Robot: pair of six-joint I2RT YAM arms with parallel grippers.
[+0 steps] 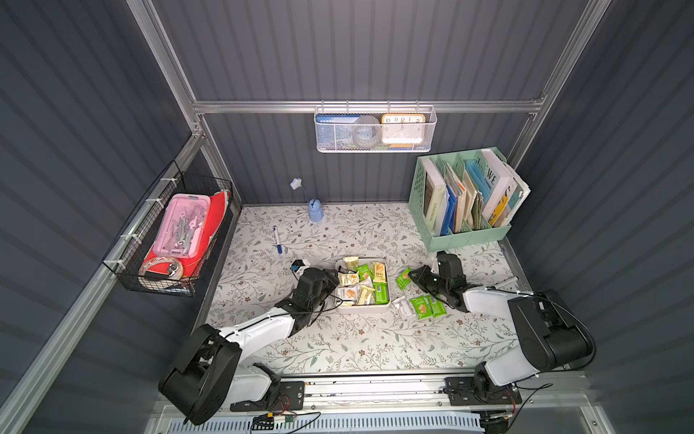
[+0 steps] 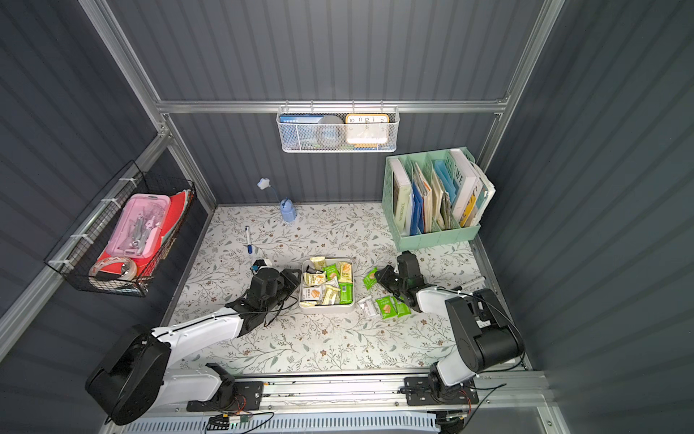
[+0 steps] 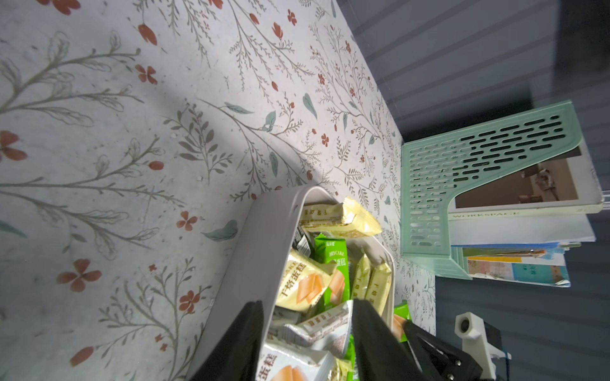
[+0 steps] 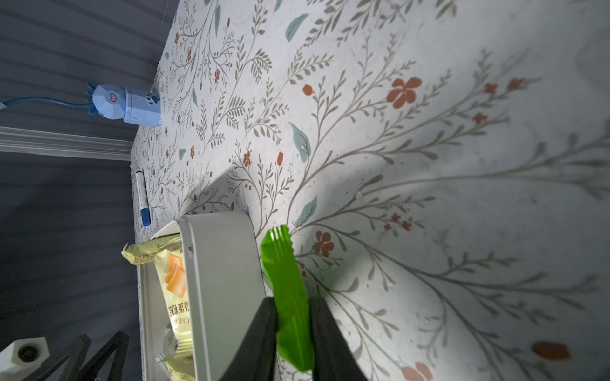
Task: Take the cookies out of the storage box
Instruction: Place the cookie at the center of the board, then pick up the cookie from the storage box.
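On the left wall a black wire basket (image 1: 169, 240) is seen, and a pink lidded case (image 1: 186, 221) is carried in it. Moving right onto the floral table (image 1: 356, 349), a blue-capped marker (image 1: 277, 240) is laid flat. A small blue cartoon figure (image 1: 315, 211) is stood at the back edge.

Next, the left gripper (image 1: 335, 279) is lowered at the left wall of the storage box (image 1: 362, 309). In the left wrist view its jaws are held partly apart. One finger (image 3: 237, 346) is placed outside the wall and the other inside among the packets, with a white packet lying between them.

The storage box is set in the middle of the table, between the two arms. The cookies (image 1: 366, 285) are heaped in it, green, pale yellow and white, and one yellow packet is poked over the far rim.

Just right of the box, a green packet (image 4: 284, 270) is pinched on edge by the right gripper (image 4: 293, 306), with a finger pressed to each side. Whether it touches the table cannot be told. Nearer the front, loose packets (image 1: 422, 308), white and green, are spread on the table outside the box. At the back right a mint-green file holder (image 1: 465, 233) is stood, packed with books.
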